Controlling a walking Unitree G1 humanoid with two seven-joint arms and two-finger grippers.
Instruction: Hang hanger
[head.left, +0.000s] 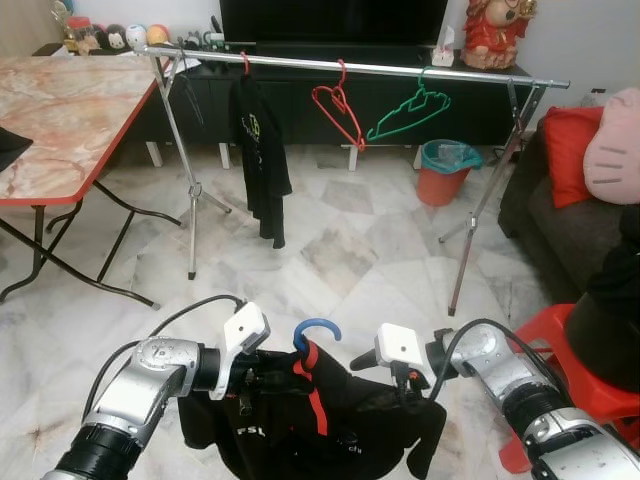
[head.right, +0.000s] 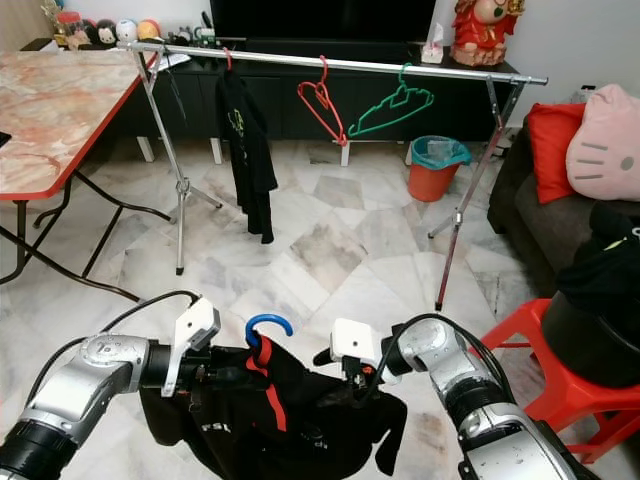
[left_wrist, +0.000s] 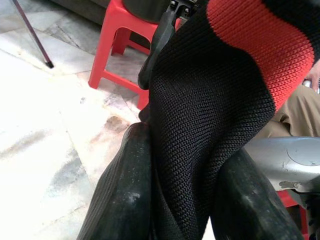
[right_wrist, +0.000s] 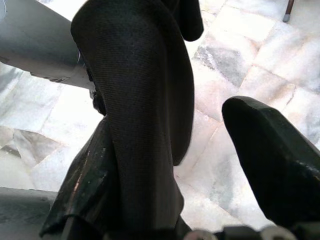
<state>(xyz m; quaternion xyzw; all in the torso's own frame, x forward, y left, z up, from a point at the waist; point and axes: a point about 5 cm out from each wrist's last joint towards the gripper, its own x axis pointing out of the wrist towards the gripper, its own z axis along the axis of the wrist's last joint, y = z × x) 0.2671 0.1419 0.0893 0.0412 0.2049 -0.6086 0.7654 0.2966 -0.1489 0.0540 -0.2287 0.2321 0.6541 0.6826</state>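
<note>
The left claw carries the black garment (head.left: 300, 415) on its blue-hooked hanger (head.left: 315, 332) low and near. The left gripper (head.left: 262, 378) pinches the cloth; the right gripper (head.left: 398, 392) looks parted around a fold. That one-handed hold could slip before reaching the far rail (head.left: 380, 68).

My two silver arms reach inward across the bottom of the head views. My left gripper (left_wrist: 185, 200) has its long black fingers pinched on knitted black-and-red cloth (left_wrist: 210, 100); my right gripper (right_wrist: 200, 165) has its fingers spread, dark fabric lying against one.
</note>
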